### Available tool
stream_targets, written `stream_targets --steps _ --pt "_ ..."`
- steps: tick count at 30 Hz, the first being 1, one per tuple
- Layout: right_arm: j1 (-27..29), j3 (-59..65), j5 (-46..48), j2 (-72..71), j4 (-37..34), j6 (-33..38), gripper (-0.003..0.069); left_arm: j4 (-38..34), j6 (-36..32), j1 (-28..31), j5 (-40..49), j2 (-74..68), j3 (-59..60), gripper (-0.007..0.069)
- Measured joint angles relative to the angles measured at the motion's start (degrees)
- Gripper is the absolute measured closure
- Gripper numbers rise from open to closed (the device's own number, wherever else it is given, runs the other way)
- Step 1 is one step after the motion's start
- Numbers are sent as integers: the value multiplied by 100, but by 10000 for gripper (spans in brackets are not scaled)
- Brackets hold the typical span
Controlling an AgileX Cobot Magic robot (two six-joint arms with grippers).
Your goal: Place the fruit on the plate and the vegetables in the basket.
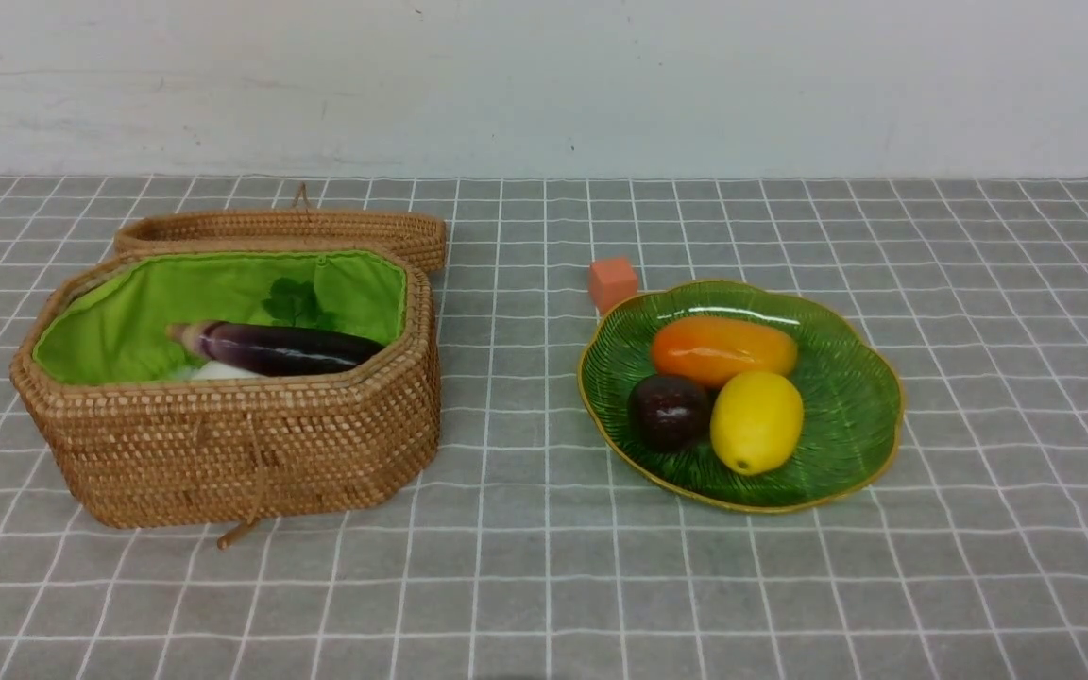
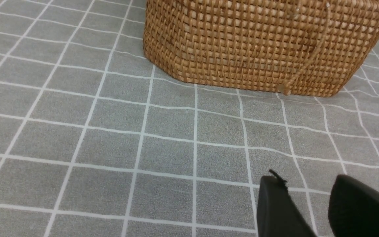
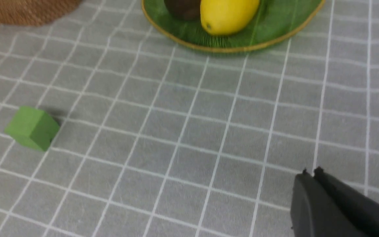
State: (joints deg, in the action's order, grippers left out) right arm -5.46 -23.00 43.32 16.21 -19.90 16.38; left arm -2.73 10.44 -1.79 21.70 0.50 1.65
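No legible text, label, brand mark, number or sign found in any of the three views. Surfaces checked: the wicker basket (image 1: 232,444) and its lid (image 1: 289,231), the green plate (image 1: 846,416), the lemon (image 1: 756,422), the orange cube (image 1: 612,281), the green cube (image 3: 31,127), the grid-patterned counter cloth (image 1: 544,586) and the far wall (image 1: 544,85). All bear no writing.
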Motion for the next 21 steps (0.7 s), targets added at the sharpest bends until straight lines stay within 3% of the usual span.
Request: stream_targets --steps 15,21 --pt "1388 293 -354 -1491 13 7 655 0 0 0 0 0 0 386" --pt "1497 822 -738 -1690 724 609 652 0 0 0 0 0 0 386"
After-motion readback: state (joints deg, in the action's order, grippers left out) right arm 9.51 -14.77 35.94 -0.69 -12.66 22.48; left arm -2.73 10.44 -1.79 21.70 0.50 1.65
